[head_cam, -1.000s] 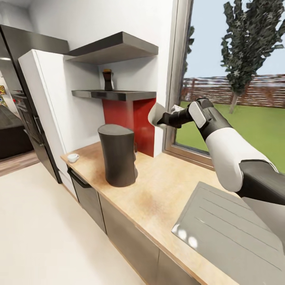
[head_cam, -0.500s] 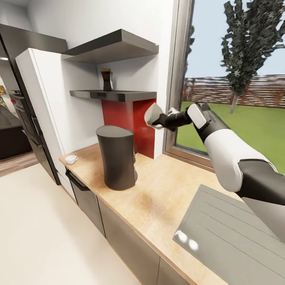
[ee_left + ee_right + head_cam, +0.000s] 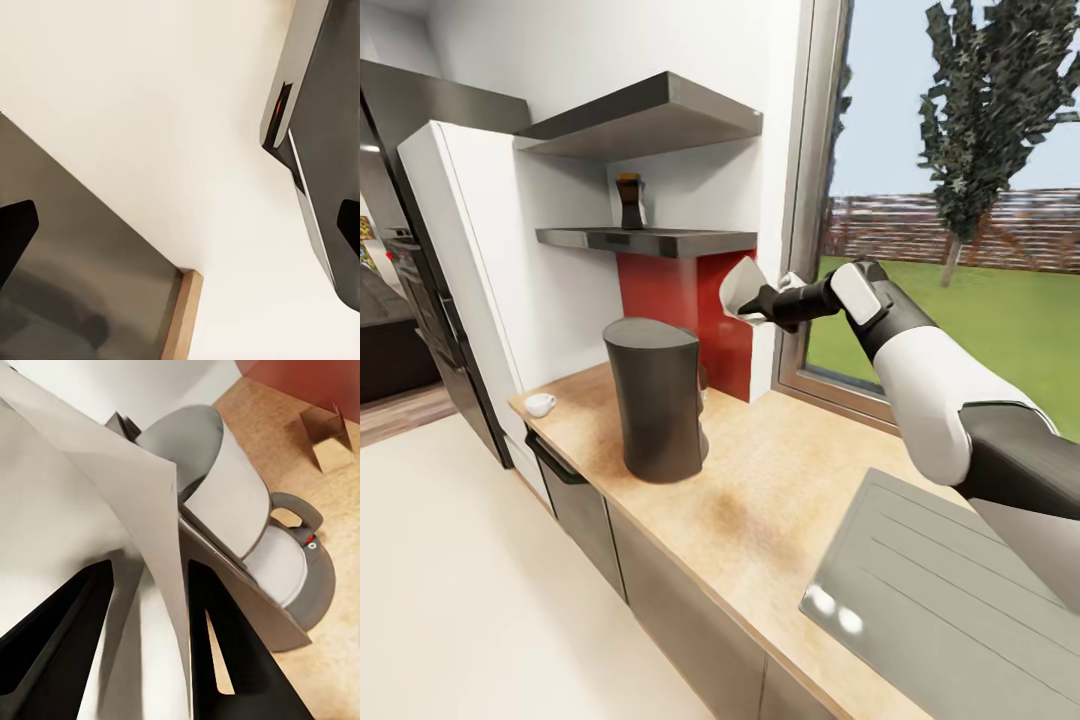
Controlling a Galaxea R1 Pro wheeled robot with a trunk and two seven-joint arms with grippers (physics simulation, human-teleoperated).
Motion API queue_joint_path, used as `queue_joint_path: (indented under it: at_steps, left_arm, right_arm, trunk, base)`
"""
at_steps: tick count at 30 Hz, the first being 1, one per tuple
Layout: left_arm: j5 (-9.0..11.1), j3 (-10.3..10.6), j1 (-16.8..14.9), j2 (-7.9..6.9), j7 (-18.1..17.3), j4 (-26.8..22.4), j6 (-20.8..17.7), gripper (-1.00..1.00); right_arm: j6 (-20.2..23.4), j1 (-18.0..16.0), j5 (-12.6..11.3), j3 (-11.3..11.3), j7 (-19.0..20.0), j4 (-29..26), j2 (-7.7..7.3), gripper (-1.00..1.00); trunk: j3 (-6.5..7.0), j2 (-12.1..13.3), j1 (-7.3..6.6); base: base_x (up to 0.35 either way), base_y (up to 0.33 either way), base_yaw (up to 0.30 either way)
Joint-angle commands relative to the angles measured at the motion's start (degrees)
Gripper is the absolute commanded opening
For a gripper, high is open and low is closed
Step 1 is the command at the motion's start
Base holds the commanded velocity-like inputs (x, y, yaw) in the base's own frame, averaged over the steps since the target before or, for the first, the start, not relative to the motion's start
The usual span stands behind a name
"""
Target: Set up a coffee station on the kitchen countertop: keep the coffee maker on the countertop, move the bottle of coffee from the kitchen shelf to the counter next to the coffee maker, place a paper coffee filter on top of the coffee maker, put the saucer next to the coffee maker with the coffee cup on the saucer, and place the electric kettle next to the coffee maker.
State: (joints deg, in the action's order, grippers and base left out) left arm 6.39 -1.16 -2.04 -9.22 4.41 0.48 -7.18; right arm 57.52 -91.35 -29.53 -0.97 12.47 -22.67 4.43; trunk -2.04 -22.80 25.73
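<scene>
Right gripper (image 3: 755, 303) up in the air over the long tan speckled wood-look countertop (image 3: 760, 480), jaws clamped on the white crumpled thin paper coffee filter (image 3: 740, 287); in the right wrist view the filter (image 3: 97, 525) sits pinched between the two black fingers (image 3: 52, 637). Filter hangs at about 2 o'clock from the tall dark grey matt near-cylindrical coffee maker (image 3: 657, 398), above and apart from its flat top. Coffee maker stands upright on the countertop in front of a red wall panel (image 3: 690, 300); from the wrist it appears below the filter as a grey cylinder (image 3: 225, 502). Small white rounded cup (image 3: 541, 404) on the countertop at 9 o'clock of the coffee maker, well apart, near the slab's end. Small dark brown bottle with amber top (image 3: 629, 204) upright on the lower dark grey glossy floating shelf (image 3: 650, 240), at 12 o'clock of the coffee maker. Grey ribbed drainboard (image 3: 950, 590) at 4 o'clock. Left gripper: two dark fingertips (image 3: 16, 232) wide apart, nothing between, over pale floor and a grey cabinet front (image 3: 75, 285).
</scene>
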Motion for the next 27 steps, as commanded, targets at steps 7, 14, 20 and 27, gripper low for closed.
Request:
queue_joint_path:
  at_steps: [7,14,20,27]
  left_arm:
    - [0.64,-0.04,-0.07,-0.01,0.11,-0.03,-0.11,1.0]
    - [0.64,0.01,-0.07,-0.01,0.16,-0.04,-0.11,1.0]
    - [0.64,-0.05,-0.07,-0.08,0.16,0.04,-0.11,1.0]
    - [0.64,-0.07,-0.07,-0.09,0.16,0.05,-0.11,1.0]
  right_arm:
    - [0.14,-0.06,0.59,-0.09,0.45,0.95,0.22,-1.0]
    - [0.14,-0.06,0.61,-0.09,0.45,1.98,0.23,-1.0]
    - [0.14,-0.06,0.6,-0.09,0.45,2.25,0.23,-1.0]
    - [0.14,-0.06,0.57,-0.09,0.45,3.06,0.23,-1.0]
  trunk:
    - [-0.13,-0.12,0.05]
    - [-0.13,-0.12,0.05]
    - [-0.13,-0.12,0.05]
    - [-0.13,-0.12,0.05]
  base:
    - [0.215,0.184,0.0]
    - [0.073,0.055,0.0]
    - [0.12,0.065,0.0]
    - [0.179,0.12,0.0]
